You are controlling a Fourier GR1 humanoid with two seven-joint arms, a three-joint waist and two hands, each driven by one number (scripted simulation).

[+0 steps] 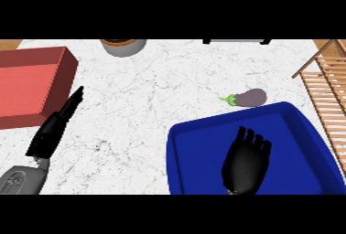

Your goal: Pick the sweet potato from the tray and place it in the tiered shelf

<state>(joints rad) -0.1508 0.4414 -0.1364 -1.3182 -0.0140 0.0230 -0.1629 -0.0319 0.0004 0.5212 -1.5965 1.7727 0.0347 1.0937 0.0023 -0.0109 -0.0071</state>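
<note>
The blue tray (297, 137) is the big thing to go by here. The right hand (245, 164) hangs over the middle of the tray, palm down. Its fingers (251, 137) are straight and point toward the far rim of the tray. They hold nothing.

No sweet potato shows in the tray. The hand hides part of the tray floor, so something could lie under it, but I cannot tell.

Just past the far rim of the tray, a small purple vegetable with a green stem (249, 98) lies on the white surface (162, 91). It looks like an eggplant. It lies straight ahead of the fingers, a little beyond the tips. Its long side runs left to right, across the way the fingers point, with the stem on the left.

The wooden tiered shelf (327, 82) stands to the right of the tray.

The left hand (57, 123) is far off to the left of the tray, beside a red box (34, 82). Its fingers are straight and open too. The right hand is much nearer to the tray and the shelf, so I think it should do the picking.
</note>
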